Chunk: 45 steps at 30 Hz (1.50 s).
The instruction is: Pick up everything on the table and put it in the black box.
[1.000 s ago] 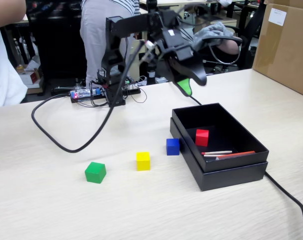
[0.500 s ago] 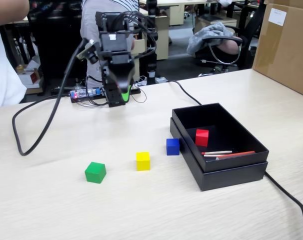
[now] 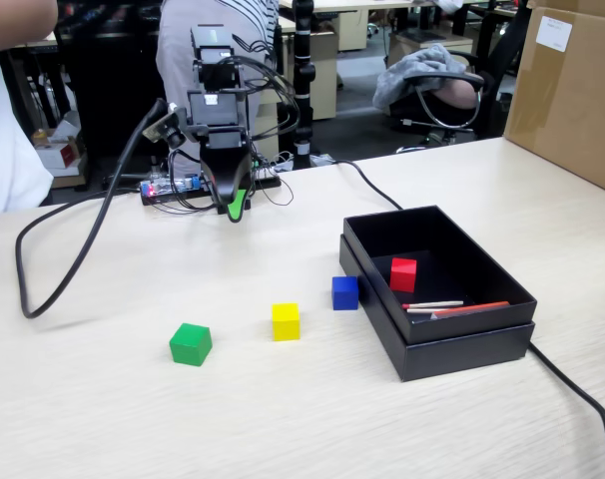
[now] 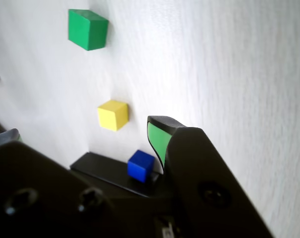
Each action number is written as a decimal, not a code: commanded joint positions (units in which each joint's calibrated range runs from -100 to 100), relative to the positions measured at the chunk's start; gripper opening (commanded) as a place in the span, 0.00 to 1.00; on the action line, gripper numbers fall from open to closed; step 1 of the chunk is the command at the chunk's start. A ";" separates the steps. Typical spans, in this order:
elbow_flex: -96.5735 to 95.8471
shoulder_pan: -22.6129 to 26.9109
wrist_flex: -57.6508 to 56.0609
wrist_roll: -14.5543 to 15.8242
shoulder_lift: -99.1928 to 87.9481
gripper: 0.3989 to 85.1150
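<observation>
Three cubes lie on the pale wooden table: a green cube, a yellow cube and a blue cube, the blue one right beside the black box. A red cube lies inside the box. My gripper hangs empty above the table's far side, well behind the cubes. In the wrist view the gripper is open, its green-padded finger at the right. That view also shows the green cube, yellow cube, blue cube and box edge.
Pens lie in the box. A thick black cable loops over the table's left part. Another cable runs off at the right. A circuit board sits at the arm's base. A cardboard box stands far right. People stand behind.
</observation>
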 commanded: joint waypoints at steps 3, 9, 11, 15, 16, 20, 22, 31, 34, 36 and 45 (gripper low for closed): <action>13.64 -1.66 2.25 -0.34 11.18 0.57; 26.15 -3.37 -0.43 -0.93 30.11 0.57; 29.41 -3.91 -0.52 -1.22 35.97 0.57; 35.04 -4.69 -1.21 -1.27 46.18 0.57; 35.94 -4.88 -1.30 -1.22 47.90 0.57; 40.11 -5.47 -2.77 -1.22 57.88 0.58; 40.84 -5.52 -2.85 -1.22 61.21 0.58; 44.65 -5.47 -5.53 -1.07 71.42 0.58; 45.19 -5.52 -5.62 -1.12 73.14 0.58; 45.55 -5.52 -5.62 -1.12 73.95 0.57; 46.37 -5.52 -7.17 -1.03 74.98 0.29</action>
